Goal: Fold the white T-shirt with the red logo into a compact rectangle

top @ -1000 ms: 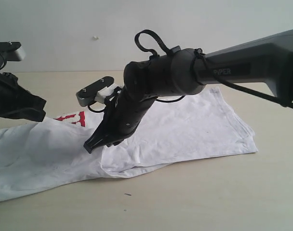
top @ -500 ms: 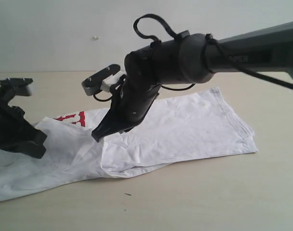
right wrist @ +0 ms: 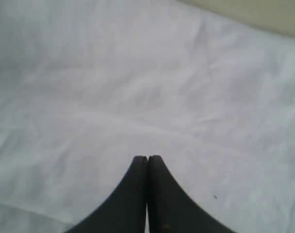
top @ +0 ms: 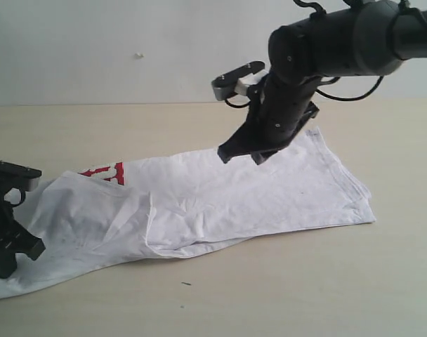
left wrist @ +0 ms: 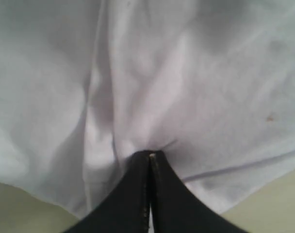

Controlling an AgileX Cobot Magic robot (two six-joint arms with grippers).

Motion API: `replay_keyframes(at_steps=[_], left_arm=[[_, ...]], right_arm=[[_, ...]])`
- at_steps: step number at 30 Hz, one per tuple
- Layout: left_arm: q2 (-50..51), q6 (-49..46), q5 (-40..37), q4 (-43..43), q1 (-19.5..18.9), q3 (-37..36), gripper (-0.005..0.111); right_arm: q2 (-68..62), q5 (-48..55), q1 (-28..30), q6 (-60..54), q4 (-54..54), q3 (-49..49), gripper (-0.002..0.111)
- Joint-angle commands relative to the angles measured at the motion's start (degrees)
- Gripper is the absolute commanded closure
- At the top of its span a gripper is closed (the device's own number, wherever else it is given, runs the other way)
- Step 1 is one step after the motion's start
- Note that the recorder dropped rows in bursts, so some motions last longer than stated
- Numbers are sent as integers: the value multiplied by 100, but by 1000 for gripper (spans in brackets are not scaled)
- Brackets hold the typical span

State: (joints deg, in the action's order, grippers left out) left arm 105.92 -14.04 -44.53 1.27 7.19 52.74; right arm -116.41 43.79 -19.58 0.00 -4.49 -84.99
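The left claw (left wrist: 150, 155) is shut and empty, down at the white T-shirt (top: 270, 193) on the worktop (top: 305, 288); the right claw (right wrist: 147, 158) hangs closed and empty above it.

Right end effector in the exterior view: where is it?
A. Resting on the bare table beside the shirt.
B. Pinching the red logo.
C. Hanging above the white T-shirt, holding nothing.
C: the right end effector hangs in the air over the white T-shirt, and the right wrist view shows its jaws shut with no cloth between them.
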Motion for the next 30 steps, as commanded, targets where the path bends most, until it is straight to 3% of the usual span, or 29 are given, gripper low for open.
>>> replay_keyframes(at_steps=[1, 6, 12, 21, 30], left_arm=[[35, 149, -35, -127, 21, 198, 107], [-247, 446, 5, -59, 21, 581, 107], [-981, 593, 605, -44, 21, 588, 107], [-1502, 619, 751, 156, 21, 518, 107], [-1892, 701, 1100, 242, 21, 225, 107]], right_arm=[[46, -242, 407, -128, -39, 442, 108], [46, -520, 827, -141, -23, 929, 108], [46, -981, 1215, -141, -23, 1392, 108], [60, -630, 1224, -53, -66, 1900, 108], [504, -1052, 1224, 0, 244, 2803, 108]])
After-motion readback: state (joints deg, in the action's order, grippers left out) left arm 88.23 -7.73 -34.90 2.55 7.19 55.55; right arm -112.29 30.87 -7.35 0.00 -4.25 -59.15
